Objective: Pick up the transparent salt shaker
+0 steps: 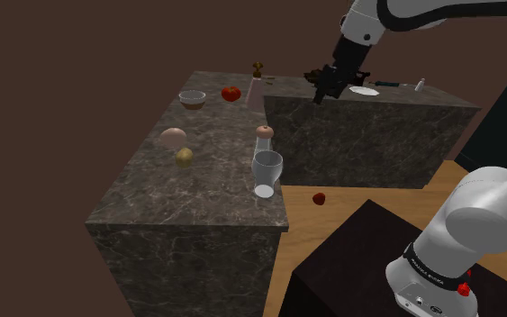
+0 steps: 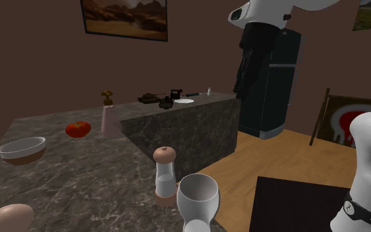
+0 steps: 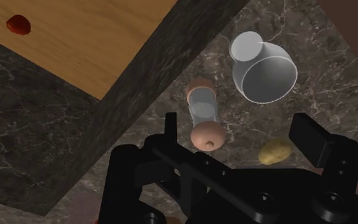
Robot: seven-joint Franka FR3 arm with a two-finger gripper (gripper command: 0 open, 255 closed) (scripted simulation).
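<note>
1. Dark marbled countertop (image 1: pixel 197 194) carries a clear drinking glass (image 1: pixel 267 171) nearest.
2. Just beyond, at its twelve o'clock in the shoulder view, the clear tan-capped salt shaker (image 1: pixel 263 142) stands upright.
3. Farther off, at the shaker's two o'clock, the black two-finger gripper (image 1: pixel 323 88) hovers with its fingers spread and empty. Coming down, it should clear the glass.

On the dark marbled counter (image 1: pixel 197 194), 1 clear tumbler (image 1: pixel 267 171) sits near the edge on the shoulder view's right, with a potato (image 1: pixel 184 157) and a pale rounded lump (image 1: pixel 174 136) to its left. Farther back are 1 bowl (image 1: pixel 192 98), with 1 tomato (image 1: pixel 231 93) just to its right, and a white plate (image 1: pixel 363 91) on the far right wing. A small red thing (image 1: pixel 319 198) lies on the wooden floor (image 1: pixel 332 225).
</note>
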